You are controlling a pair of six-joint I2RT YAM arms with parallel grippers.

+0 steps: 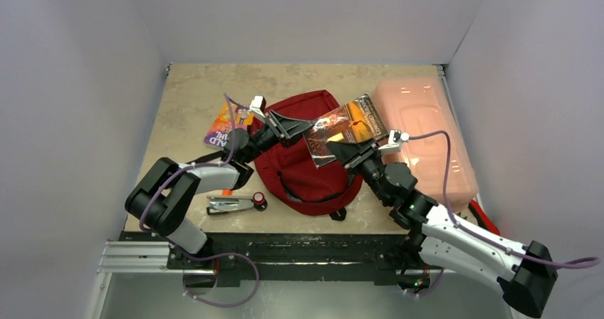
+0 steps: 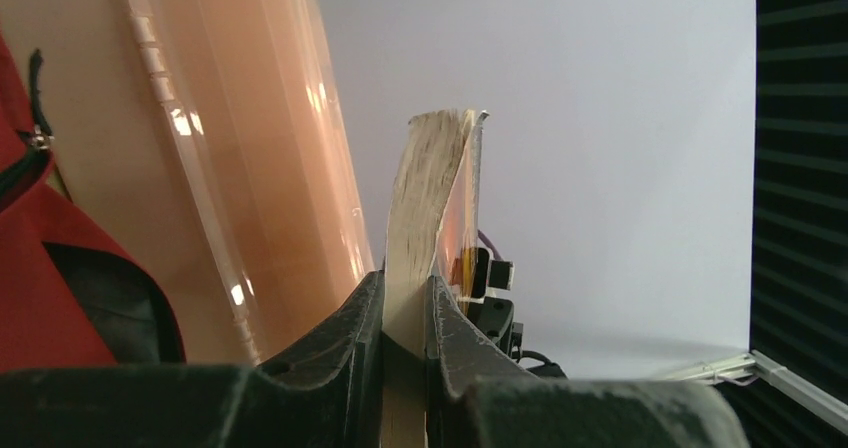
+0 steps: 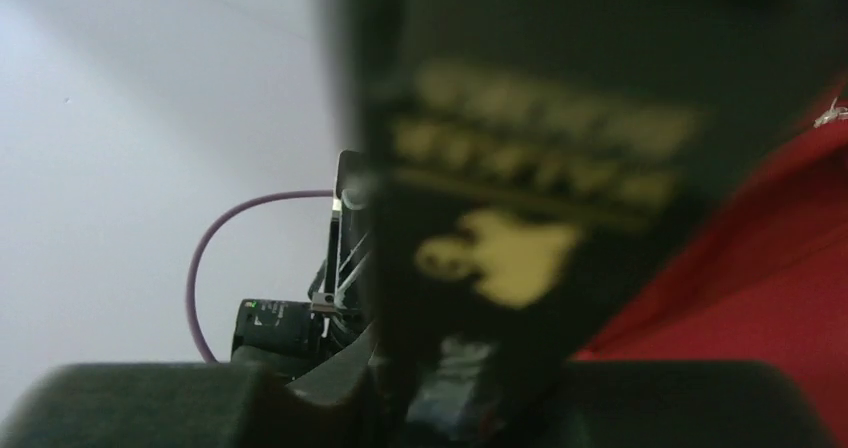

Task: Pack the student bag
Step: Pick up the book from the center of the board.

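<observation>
At the far left of the table [image 1: 185, 91] lies a second book [image 1: 219, 125] with a purple and orange cover. Nearer to you is a stapler [image 1: 233, 204]. Both are apart from the work.

Your left gripper [image 1: 292, 128] is clamped on the book [image 1: 347, 129]. In the left wrist view its fingers [image 2: 340, 328] press the page block from both sides, at the book's left short edge.

The student bag [image 1: 306, 173] lies flat under the book. Its rounded top and its straps point to you, so its long axis runs far to near. The book's long axis runs across it, left to right, and the book is held up with its cover tilted.

Your right gripper [image 1: 354, 149] is at the near long edge of the book. The book stands between its jaws, but the pictures do not show whether they grip it.

The pink box [image 1: 427, 130] lies to the right of the bag.

I judge that the left gripper must next let go and leave the book to the right gripper. The dark gap beside the red fabric in the left wrist view may be the bag's mouth. If so, the left gripper is the nearer one.
</observation>
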